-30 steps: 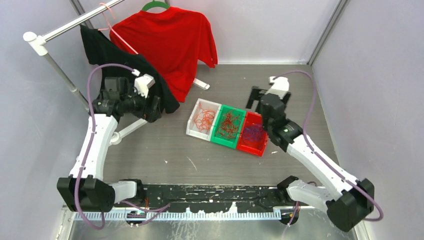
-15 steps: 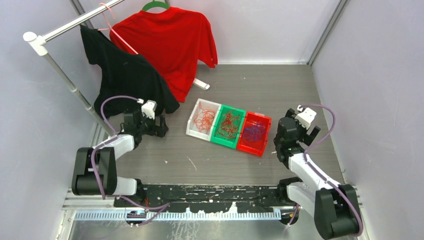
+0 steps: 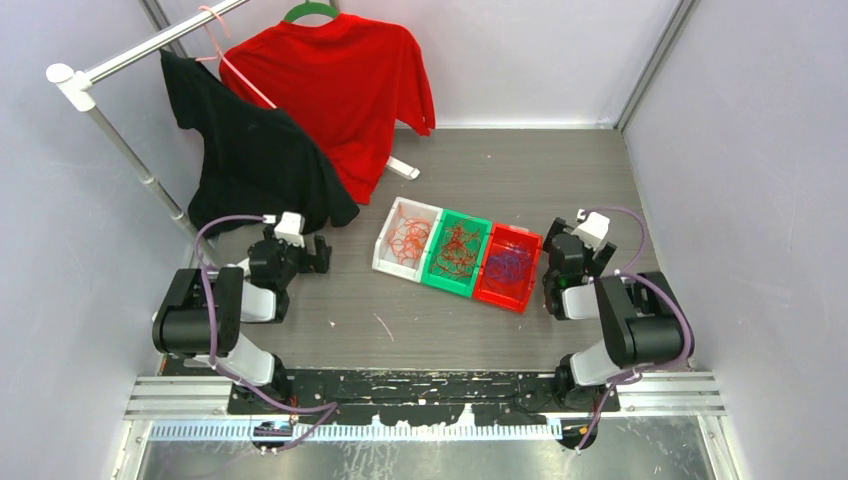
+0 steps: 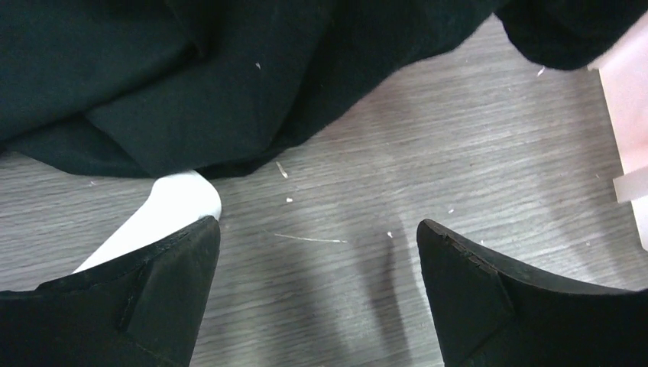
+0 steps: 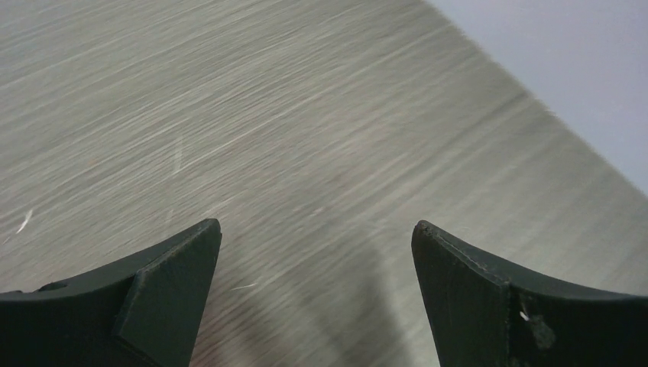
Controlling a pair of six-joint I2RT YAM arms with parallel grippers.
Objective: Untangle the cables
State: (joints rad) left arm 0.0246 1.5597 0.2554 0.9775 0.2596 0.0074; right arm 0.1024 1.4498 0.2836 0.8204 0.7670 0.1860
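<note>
Cables [image 3: 458, 250] lay divided among 3 bins [image 3: 500, 297] at the centre of the table [image 3: 420, 330], while the left gripper [image 4: 317, 229] and right gripper [image 5: 315, 229] stood wide open, empty, the right one close beside the red bin. Any left-arm reach looked liable to snag the black shirt [image 4: 191, 76] hanging just beside its fingers.

A red shirt [image 3: 340, 90] and black shirt [image 3: 250, 150] hang beside 3 bins [image 3: 446, 287].

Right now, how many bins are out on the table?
3, side by side in one row at mid-table: the white bin on the left with orange cables, the green bin in the middle with red cables, and the red bin on the right with purple cables. No others show.
</note>
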